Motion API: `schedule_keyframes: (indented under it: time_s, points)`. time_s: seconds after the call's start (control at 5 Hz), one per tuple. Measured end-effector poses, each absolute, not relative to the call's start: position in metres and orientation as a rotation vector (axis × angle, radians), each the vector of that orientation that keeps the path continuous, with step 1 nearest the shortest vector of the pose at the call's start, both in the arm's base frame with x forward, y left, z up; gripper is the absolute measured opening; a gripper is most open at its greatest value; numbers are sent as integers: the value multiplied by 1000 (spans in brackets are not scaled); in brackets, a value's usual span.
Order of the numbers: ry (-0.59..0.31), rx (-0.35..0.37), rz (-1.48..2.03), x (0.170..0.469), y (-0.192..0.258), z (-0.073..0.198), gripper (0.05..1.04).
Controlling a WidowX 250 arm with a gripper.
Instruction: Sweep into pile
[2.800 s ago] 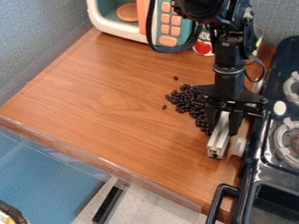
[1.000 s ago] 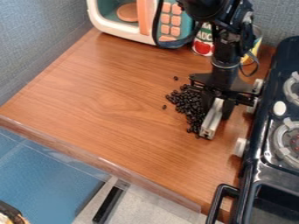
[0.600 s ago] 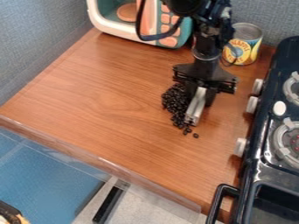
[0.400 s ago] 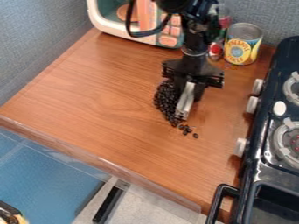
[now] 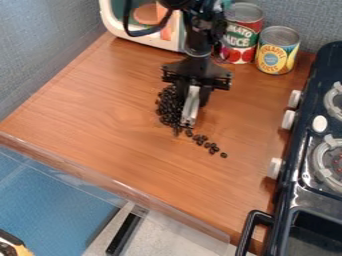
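The black gripper (image 5: 194,95) hangs over the upper middle of the wooden counter, shut on a silver metal bar (image 5: 191,107) that slants down toward the near side. Dark beans (image 5: 169,105) lie bunched along the bar's left side, partly hidden by the gripper. From the bar's lower end a loose line of more beans (image 5: 206,144) trails down to the right.
Two cans, one red and green (image 5: 241,35) and one yellow and blue (image 5: 276,51), stand at the back wall. A toy microwave (image 5: 143,25) is at the back left. The black stove (image 5: 314,155) borders the right side.
The gripper and bar have moved left and toward the back, pushing the bunched beans left. Some beans have been left in a trailing line, and both cans have come into fuller view.
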State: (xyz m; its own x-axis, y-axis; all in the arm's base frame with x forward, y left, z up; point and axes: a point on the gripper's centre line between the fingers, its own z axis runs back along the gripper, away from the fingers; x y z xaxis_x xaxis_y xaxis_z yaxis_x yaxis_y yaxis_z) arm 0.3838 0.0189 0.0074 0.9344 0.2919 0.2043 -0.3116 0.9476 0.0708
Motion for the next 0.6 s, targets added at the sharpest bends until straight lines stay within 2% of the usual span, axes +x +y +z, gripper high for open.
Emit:
schedule_keyframes:
  time_s: [0.6]
  points:
    - [-144, 127, 536, 374, 52, 7, 380]
